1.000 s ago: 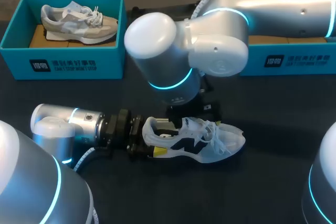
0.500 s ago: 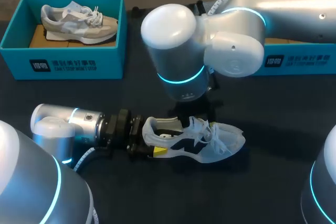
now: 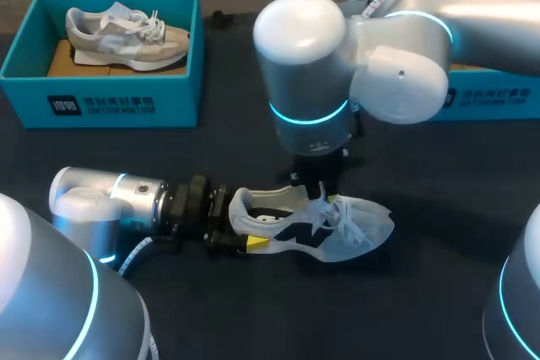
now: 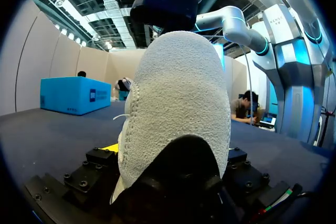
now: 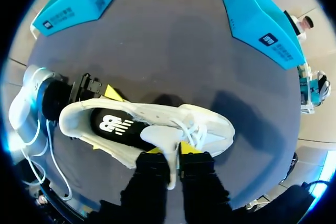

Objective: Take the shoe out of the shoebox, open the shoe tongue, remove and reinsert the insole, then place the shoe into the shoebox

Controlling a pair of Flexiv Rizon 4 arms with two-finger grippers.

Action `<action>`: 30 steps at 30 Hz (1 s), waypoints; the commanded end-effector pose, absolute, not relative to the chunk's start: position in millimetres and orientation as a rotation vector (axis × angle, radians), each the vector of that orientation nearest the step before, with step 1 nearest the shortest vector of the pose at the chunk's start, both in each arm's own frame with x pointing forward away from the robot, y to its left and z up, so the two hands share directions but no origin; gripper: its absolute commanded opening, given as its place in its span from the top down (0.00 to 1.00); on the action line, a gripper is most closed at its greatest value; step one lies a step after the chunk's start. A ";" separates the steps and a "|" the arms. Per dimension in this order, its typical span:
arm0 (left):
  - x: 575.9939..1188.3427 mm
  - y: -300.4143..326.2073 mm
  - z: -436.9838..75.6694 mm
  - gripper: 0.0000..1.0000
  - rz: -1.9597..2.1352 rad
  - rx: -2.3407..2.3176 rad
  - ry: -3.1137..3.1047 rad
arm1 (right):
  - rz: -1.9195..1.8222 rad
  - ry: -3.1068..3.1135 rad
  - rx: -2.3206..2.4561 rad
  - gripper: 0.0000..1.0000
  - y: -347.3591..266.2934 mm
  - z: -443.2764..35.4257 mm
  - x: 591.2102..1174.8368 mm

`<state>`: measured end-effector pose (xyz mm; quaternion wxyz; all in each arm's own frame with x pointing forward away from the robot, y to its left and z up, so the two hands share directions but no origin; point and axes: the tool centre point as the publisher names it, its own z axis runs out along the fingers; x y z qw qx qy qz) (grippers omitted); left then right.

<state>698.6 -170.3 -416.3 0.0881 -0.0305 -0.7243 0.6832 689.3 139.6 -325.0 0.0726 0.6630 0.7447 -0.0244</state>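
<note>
A white shoe (image 3: 359,229) with black side marks lies on the dark table, toe to the right. My left gripper (image 3: 251,223) holds its heel (image 4: 178,108) from both sides, one yellow tip showing on the near side. My right gripper (image 5: 172,153) comes down from above and is shut on the white tongue (image 5: 160,135), just behind the laces. The black insole (image 5: 113,124) with a white logo lies inside the shoe. In the head view my right gripper (image 3: 325,196) is largely hidden under its own wrist.
A teal shoebox (image 3: 101,99) at the back left holds a second pale shoe (image 3: 126,35). Another teal box (image 3: 481,94) stands at the back right, behind my right arm. Bare dark table lies in front of the shoe.
My right arm has shifted to the right over the shoe, and its fingers have gone from wide open to shut on the tongue. The left arm and the shoe have stayed put.
</note>
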 end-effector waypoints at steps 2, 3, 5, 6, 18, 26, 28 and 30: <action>699.8 -167.8 -425.5 1.00 2.045 -0.089 -2.147 | 0.065 2.329 2.035 1.00 121.5 -323.7 687.9; 699.8 -167.8 -425.5 1.00 2.045 -0.089 -2.147 | 0.100 2.351 2.035 1.00 118.6 -323.1 687.9; 699.8 -167.8 -425.5 1.00 2.045 -0.089 -2.147 | 0.128 2.372 2.047 1.00 111.5 -322.3 687.9; 699.8 -167.8 -425.5 1.00 2.045 -0.089 -2.147 | 0.145 2.382 2.048 1.00 109.4 -322.2 687.9; 699.8 -167.8 -425.5 1.00 2.045 -0.089 -2.147 | 0.290 2.450 2.148 1.00 84.4 -328.4 683.7; 699.8 -167.8 -425.5 1.00 2.045 -0.089 -2.147 | 0.462 2.513 2.179 1.00 73.9 -336.3 680.2; 699.8 -167.8 -425.5 1.00 2.045 -0.089 -2.147 | 0.556 2.542 2.170 1.00 70.6 -339.1 679.5; 699.8 -167.8 -425.5 1.00 2.045 -0.089 -2.147 | 0.604 2.556 2.174 1.00 67.8 -341.8 678.9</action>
